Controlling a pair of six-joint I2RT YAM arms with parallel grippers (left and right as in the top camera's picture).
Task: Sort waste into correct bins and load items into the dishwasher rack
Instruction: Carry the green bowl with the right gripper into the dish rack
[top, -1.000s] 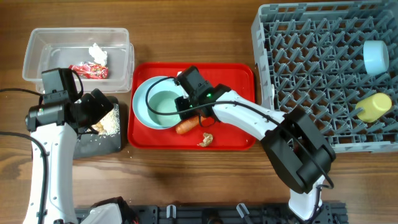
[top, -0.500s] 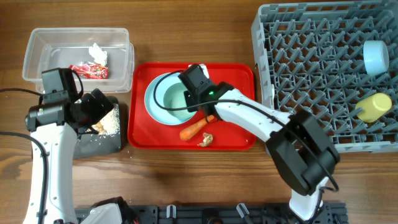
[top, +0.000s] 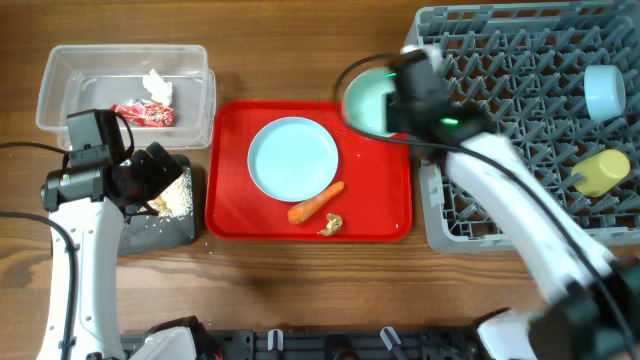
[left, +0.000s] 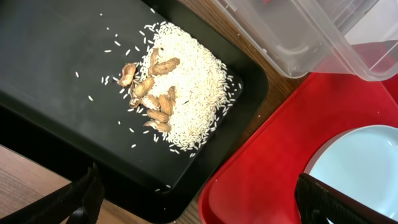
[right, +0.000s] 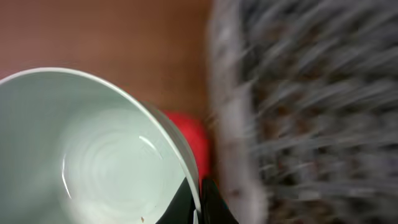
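Note:
My right gripper (top: 395, 95) is shut on the rim of a pale blue bowl (top: 365, 98) and holds it in the air between the red tray (top: 380, 215) and the grey dishwasher rack (top: 500, 130); the right wrist view shows the bowl (right: 93, 155) clamped between my fingers (right: 198, 202), the rack blurred at the right. A pale blue plate (top: 293, 158), a carrot (top: 315, 203) and a brown lump (top: 331, 224) lie on the red tray. My left gripper (left: 199, 199) is open over the black tray (left: 56, 93) with its rice and peanuts (left: 180, 87).
The clear tub (top: 125, 85) at the back left holds the red wrapper (top: 143, 114) and white tissue (top: 158, 85). A second pale blue bowl (top: 604, 91) and the yellow cup (top: 602, 172) sit in the rack's right side.
My right gripper has lifted the bowl off the plate and carried it right and back, toward the rack. The plate now lies bare on the red tray. The left arm has not moved.

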